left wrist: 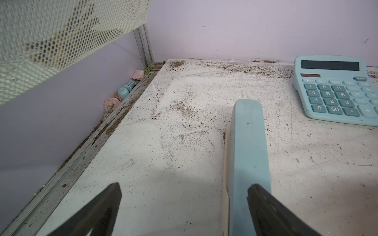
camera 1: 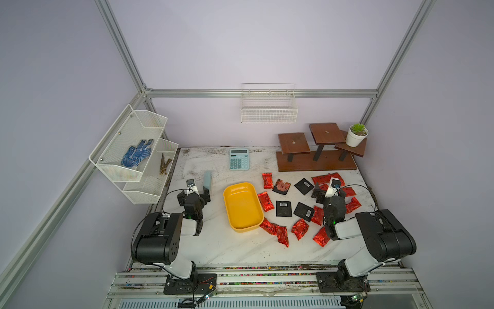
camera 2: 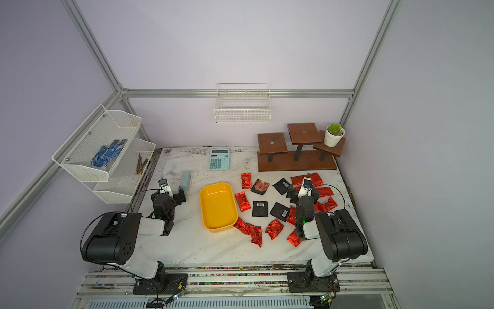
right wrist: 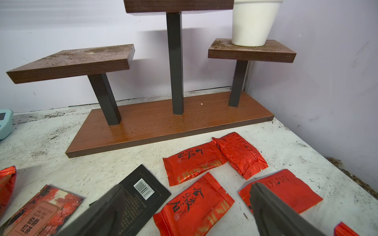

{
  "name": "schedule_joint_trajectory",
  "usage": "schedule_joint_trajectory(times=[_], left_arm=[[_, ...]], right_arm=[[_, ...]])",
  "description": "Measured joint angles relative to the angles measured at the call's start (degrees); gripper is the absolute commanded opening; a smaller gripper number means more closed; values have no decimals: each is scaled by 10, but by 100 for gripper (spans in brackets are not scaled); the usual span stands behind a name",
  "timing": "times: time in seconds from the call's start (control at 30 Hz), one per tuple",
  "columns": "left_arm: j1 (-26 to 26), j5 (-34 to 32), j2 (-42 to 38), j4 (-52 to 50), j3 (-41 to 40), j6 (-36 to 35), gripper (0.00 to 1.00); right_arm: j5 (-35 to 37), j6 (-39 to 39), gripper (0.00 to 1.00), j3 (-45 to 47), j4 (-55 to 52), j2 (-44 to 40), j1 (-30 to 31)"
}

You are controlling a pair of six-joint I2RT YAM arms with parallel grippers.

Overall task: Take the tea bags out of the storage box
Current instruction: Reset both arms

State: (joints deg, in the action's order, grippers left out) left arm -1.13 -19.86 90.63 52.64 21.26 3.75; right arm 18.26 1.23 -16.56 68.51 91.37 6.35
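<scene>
Right arm point(camera 1: 334, 210) hides perhaps three tea bags point(camera 1: 300, 228).

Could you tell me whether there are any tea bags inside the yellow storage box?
No, the storage box shows only its bare yellow floor, and the tea bags lie on the table beside it.
</scene>
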Motion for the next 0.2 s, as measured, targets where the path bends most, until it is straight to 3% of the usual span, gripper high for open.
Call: schedule_joint_trajectory(times=[0.2], left_arm=[[0, 0, 0, 0, 0, 0, 100]], right_arm=[[-3, 0, 100, 0, -2, 0, -2]])
